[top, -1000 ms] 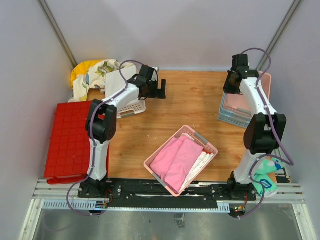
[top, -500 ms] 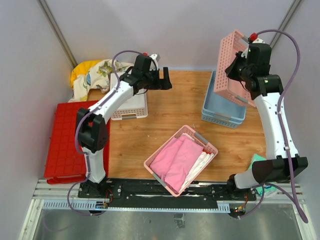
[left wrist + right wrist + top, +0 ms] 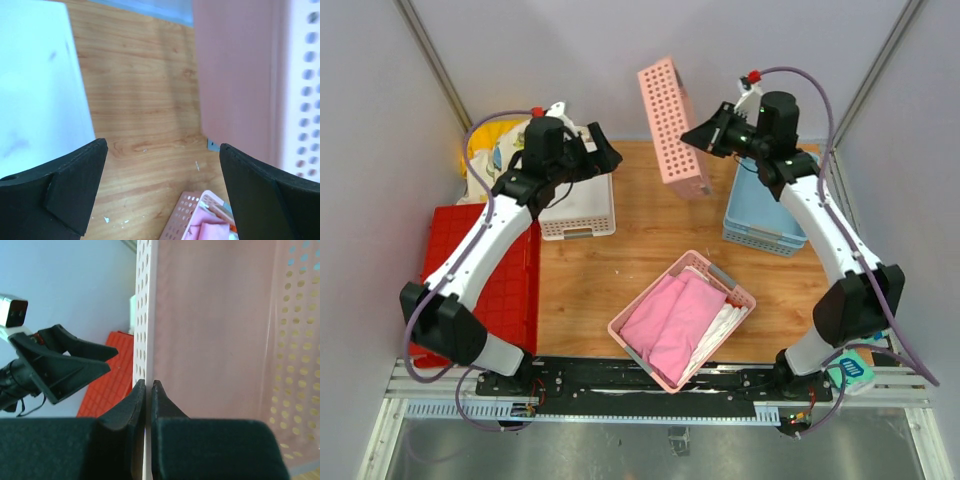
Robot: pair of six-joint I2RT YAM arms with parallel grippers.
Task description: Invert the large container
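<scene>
Your large container (image 3: 470, 285) lies flat at the near left of the bench (image 3: 650, 225), its square-grid ribbed face turned up. Its left part reaches past the wooden top towards the wall. Neither arm touches it. The left arm's forearm crosses above its far right corner.

Your left fingers (image 3: 604, 152) are spread wide with nothing between them. They hang over the far side of a white basket (image 3: 578, 208) that sits on the bench just right of the red container's far end. In the left wrist view you look down between the two black tips at bare wood.

Your right fingers (image 3: 692, 137) are pinched on one perforated side wall of a pink basket (image 3: 672, 125). The right wrist view shows both tips pressed against that thin wall, one on each face. The basket is up in the air at the far middle, standing on edge. A perforated side wall shows in the top view.

A light-blue basket (image 3: 765, 218) rests at the far right of the bench, below the right arm. A small pink basket (image 3: 735, 292) holding pink cloth (image 3: 670, 318) sits near the middle of the near edge, turned at an angle. A patterned cloth (image 3: 500, 150) is bunched in the far left corner, behind the white basket.
</scene>
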